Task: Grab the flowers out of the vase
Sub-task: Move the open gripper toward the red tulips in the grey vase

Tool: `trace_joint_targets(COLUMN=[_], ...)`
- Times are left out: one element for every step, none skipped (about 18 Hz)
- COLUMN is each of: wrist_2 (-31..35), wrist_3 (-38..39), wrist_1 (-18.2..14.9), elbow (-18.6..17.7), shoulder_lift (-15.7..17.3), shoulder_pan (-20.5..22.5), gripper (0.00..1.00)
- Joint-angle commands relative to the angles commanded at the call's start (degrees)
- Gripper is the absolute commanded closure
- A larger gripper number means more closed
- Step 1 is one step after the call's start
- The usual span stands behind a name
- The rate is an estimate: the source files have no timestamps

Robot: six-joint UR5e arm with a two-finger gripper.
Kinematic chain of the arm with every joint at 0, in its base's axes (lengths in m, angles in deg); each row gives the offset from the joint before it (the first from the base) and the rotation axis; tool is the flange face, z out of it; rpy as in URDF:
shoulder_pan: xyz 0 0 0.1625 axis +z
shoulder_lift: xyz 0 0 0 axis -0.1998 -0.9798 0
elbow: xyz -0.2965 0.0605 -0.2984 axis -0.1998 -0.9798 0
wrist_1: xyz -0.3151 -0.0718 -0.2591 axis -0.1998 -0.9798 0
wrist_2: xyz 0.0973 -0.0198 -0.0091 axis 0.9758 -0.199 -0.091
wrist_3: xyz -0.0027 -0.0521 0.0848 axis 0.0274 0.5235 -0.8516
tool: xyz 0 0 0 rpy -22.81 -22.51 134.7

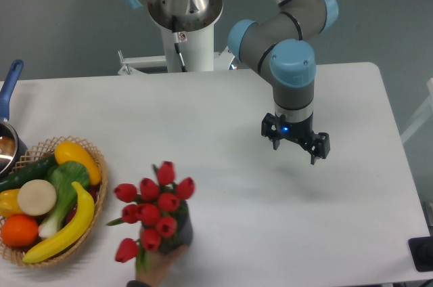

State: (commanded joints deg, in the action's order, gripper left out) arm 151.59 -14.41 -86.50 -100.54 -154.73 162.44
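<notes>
The flowers (154, 207), a bunch of red tulip heads with green stems, stand in the dark grey vase (183, 233) near the table's front edge, left of centre. A human hand (162, 265) reaches in from the bottom edge and touches the vase's base. My gripper (295, 143) hangs over the white table to the right of the flowers and farther back, well apart from them. Its fingers point down and are spread, with nothing between them.
At the front left, a wicker basket (99, 165) holds a banana, an orange, a yellow pepper, a leafy green vegetable and other produce. A pot with a blue handle (9, 84) sits at the left edge. The robot's white base (188, 43) stands at the back.
</notes>
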Motion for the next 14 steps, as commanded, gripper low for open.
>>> trace_joint_targets(wrist_2=[0.0,0.0,-0.1,-0.1,-0.3,-0.6,-0.7,-0.7,-0.8,-1.0,-1.2,-1.4,-1.3,-1.3], wrist_3=[0.1,0.1,0.3,0.4,0.4,1.2,3.5,4.1,4.3,4.3,4.3,4.3,4.2,4.2], wrist_1=[-0.1,0.0,0.1,0.1,0.2,0.2,0.3,0.4,0.4,0.4,0.5,0.5,0.5,0.5], elbow=[-0.1,-0.1,-0.1,0.0,0.0,0.0,0.0,0.1,0.1,0.1,0.1,0.1,0.1,0.0], shoulder_lift=[0.0,0.0,0.0,0.1,0.1,0.1,0.0,0.0,-0.1,-0.1,-0.1,-0.2,-0.4,-0.5], shoulder_pan=[0.0,0.1,0.0,0.1,0.1,0.0,0.0,0.0,-0.1,-0.1,-0.1,-0.2,-0.2,-0.2], gripper=[0.0,0.0,0.0,0.0,0.0,0.0,0.0,0.0,0.0,0.0,0.0,0.0,0.0,0.0])
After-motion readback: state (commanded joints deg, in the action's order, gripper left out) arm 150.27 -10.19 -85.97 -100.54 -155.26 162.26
